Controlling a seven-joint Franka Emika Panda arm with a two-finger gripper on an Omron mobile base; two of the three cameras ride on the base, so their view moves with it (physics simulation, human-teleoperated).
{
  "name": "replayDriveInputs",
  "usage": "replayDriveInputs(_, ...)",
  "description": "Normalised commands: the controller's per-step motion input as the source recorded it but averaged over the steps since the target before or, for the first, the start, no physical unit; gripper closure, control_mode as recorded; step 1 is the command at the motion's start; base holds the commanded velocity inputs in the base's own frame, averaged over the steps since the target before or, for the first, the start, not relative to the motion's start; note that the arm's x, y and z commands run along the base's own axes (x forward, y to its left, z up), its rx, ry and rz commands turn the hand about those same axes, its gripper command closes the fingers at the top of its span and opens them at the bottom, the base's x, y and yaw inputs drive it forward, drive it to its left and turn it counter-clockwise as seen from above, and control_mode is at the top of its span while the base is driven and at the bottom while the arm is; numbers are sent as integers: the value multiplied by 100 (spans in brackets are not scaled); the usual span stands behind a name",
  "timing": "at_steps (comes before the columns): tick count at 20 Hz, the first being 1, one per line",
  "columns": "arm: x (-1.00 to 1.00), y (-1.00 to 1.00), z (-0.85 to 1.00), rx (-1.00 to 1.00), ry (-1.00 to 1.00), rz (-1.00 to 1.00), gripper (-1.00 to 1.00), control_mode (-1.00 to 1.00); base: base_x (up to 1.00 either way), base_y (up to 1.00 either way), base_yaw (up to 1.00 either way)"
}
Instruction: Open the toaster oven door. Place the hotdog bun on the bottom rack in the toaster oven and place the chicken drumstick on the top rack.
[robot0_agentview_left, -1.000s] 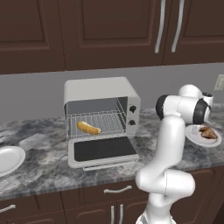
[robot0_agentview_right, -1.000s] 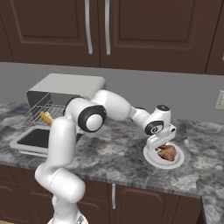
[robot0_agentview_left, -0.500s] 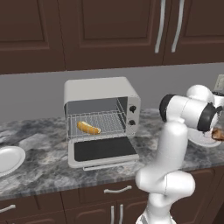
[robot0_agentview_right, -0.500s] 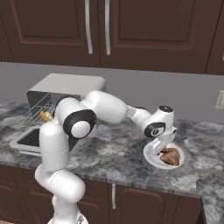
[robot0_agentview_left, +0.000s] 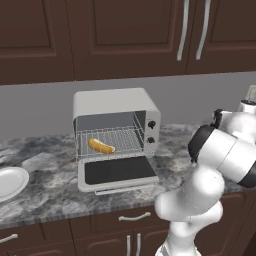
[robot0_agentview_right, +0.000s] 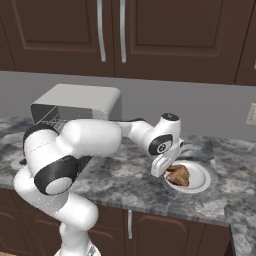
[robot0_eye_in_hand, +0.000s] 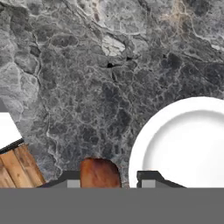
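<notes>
The toaster oven (robot0_agentview_left: 114, 131) stands with its door (robot0_agentview_left: 117, 172) folded down flat. A hotdog bun (robot0_agentview_left: 101, 146) lies on a wire rack inside. Far to the oven's right, my gripper (robot0_agentview_right: 165, 170) reaches down at the left rim of a white plate (robot0_agentview_right: 197, 182). The brown chicken drumstick (robot0_agentview_right: 178, 175) sits under the hand at that rim. In the hand view the drumstick (robot0_eye_in_hand: 99, 174) is between my fingertips (robot0_eye_in_hand: 146, 178), left of the bare plate (robot0_eye_in_hand: 188, 144), with the gripper (robot0_eye_in_hand: 109, 178) still open around it.
A second white plate (robot0_agentview_left: 10, 182) lies on the counter left of the oven. A wooden object (robot0_eye_in_hand: 15, 168) with a white part shows at the hand view's lower left. A wall outlet (robot0_agentview_right: 251, 114) is behind the right plate. Dark cabinets hang overhead.
Both base views show the arm shifted. The drumstick has moved from the plate's middle toward its left rim.
</notes>
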Motion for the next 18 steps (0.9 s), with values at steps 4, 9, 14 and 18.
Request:
replayDriveInputs(4, -40, 80, 56, -5, 0, 15, 100, -100, 0, 0, 0)
replayDriveInputs(9, -46, 87, 52, -4, -1, 18, 100, -100, 0, 0, 0)
replayDriveInputs(14, -22, 90, 53, -2, -1, 17, 100, -100, 0, 0, 0)
replayDriveInputs(18, -23, 100, 42, -3, -2, 17, 100, -100, 0, 0, 0)
